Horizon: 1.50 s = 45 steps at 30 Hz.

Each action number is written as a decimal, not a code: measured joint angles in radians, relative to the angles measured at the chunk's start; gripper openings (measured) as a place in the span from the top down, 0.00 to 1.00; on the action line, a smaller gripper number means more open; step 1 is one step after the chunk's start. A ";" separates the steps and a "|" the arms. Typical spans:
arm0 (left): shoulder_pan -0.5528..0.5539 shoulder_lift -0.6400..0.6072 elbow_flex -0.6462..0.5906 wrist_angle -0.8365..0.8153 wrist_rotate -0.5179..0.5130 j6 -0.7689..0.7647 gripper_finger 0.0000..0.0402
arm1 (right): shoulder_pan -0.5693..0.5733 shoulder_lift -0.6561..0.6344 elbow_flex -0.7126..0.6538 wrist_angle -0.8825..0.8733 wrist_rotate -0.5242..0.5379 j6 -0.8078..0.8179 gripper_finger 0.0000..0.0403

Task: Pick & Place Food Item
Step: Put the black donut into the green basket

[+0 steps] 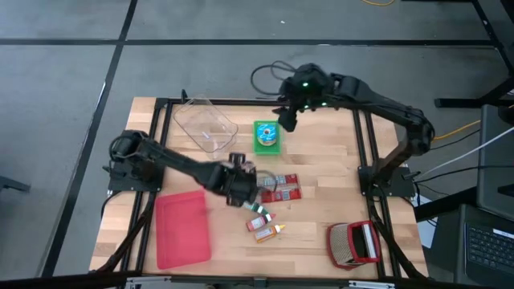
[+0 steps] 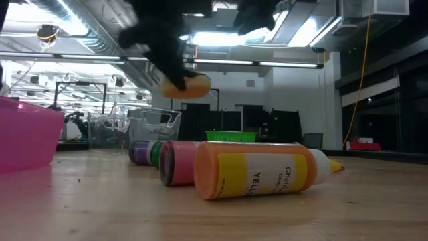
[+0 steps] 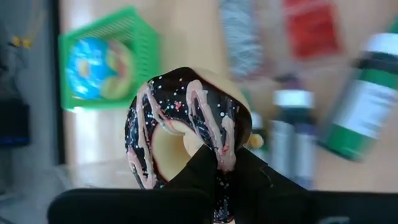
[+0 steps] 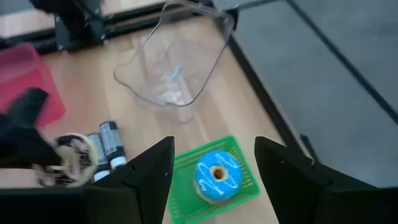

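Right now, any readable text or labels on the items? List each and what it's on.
"YELL": partial word on the yellow label of the orange squeeze bottle lying on its side, low view; the rest is cut off.
"Chef": apparent start of a smaller line on the same label; rest too small to read.
Green-labelled bottle and red packets: print too blurred to read.
Nothing else legible.

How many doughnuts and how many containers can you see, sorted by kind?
Doughnuts: 2, the chocolate doughnut in the left gripper and the blue doughnut in the green basket
Green basket: 1
Clear tub: 1
Pink bin: 1
Total: 5
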 joint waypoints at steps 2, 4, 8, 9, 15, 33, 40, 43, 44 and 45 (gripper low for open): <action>0.054 0.000 0.000 0.060 -0.002 0.079 0.95 | -0.012 -0.034 0.000 -0.001 0.000 0.001 0.44; 0.104 0.000 0.000 0.130 0.022 0.170 0.95 | -0.024 -0.066 0.000 -0.012 0.000 0.001 0.44; 0.197 0.000 0.000 0.241 0.087 0.333 0.95 | -0.043 -0.120 0.000 -0.038 0.000 0.012 0.44; 0.220 0.000 0.000 0.259 0.098 0.364 0.95 | -0.048 -0.129 0.000 -0.048 0.000 0.017 0.44; 0.377 0.000 0.000 0.312 0.192 0.473 0.95 | -0.054 -0.154 0.001 -0.093 0.019 0.029 0.44; 0.547 0.011 0.000 0.389 0.385 0.694 0.95 | -0.054 -0.154 0.001 -0.098 0.026 0.032 0.44; 0.579 0.021 0.000 0.422 0.483 0.744 0.95 | -0.054 -0.153 0.001 -0.089 0.026 0.032 0.44; 0.577 0.045 0.001 0.431 0.482 0.768 0.95 | -0.054 -0.153 0.001 -0.083 0.026 0.032 0.44; 0.575 0.062 0.011 0.439 0.479 0.771 0.95 | -0.054 -0.153 0.001 -0.082 0.026 0.032 0.44; 0.576 0.078 0.021 0.429 0.479 0.771 0.95 | -0.054 -0.153 0.001 -0.082 0.026 0.032 0.44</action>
